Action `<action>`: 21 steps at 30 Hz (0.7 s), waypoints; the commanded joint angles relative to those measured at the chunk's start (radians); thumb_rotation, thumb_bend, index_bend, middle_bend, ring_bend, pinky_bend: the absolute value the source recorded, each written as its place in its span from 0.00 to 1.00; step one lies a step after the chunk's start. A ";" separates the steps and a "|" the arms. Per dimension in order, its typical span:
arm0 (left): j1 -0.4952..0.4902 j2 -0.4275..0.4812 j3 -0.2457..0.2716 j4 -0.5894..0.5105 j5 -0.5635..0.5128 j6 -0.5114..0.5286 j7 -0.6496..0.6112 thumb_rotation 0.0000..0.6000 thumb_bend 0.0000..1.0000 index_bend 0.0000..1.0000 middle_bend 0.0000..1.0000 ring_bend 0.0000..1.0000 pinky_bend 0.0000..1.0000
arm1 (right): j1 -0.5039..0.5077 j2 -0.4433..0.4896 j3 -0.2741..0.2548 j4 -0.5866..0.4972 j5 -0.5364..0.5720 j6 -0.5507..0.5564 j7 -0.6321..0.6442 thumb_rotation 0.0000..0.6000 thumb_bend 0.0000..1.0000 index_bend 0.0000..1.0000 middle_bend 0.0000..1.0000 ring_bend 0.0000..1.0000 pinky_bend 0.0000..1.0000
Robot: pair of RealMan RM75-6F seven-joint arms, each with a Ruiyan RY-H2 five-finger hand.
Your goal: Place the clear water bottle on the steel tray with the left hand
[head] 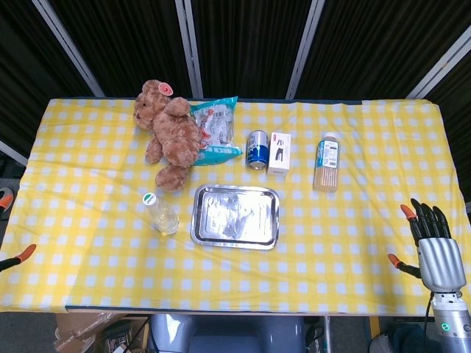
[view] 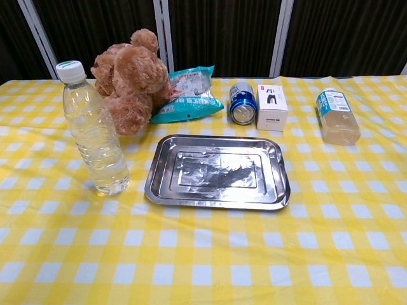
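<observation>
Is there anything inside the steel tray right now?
Nothing lies in the steel tray; its shiny bottom shows bare in both views. The water bottle stands upright on the cloth beside it. What is under the tray cannot be seen.

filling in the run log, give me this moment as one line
phase: pre-reach | clear plastic water bottle: upright on cloth, left of tray | shallow steel tray: empty | left hand: at table edge | right hand: open, idle

A yellow-and-white checked cloth (head: 88, 154) covers the worktop; behind it hangs a dark, perhaps pleated curtain (head: 243, 44) crossed by pale metal bars (head: 303, 48).
</observation>
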 commanded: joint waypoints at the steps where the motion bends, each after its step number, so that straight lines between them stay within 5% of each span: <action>1: 0.003 0.000 0.001 -0.005 0.006 0.010 0.004 1.00 0.22 0.09 0.03 0.00 0.00 | 0.000 0.000 -0.003 0.000 -0.004 -0.002 -0.002 1.00 0.05 0.10 0.00 0.00 0.00; 11: -0.003 0.009 0.023 -0.057 0.028 -0.019 -0.048 1.00 0.19 0.09 0.06 0.00 0.00 | -0.002 0.006 -0.002 -0.007 0.002 -0.004 0.007 1.00 0.05 0.10 0.00 0.00 0.00; 21: -0.148 0.080 0.044 -0.216 0.074 -0.271 -0.609 1.00 0.13 0.10 0.08 0.00 0.00 | -0.002 0.011 -0.005 -0.012 -0.001 -0.009 0.023 1.00 0.05 0.10 0.00 0.00 0.00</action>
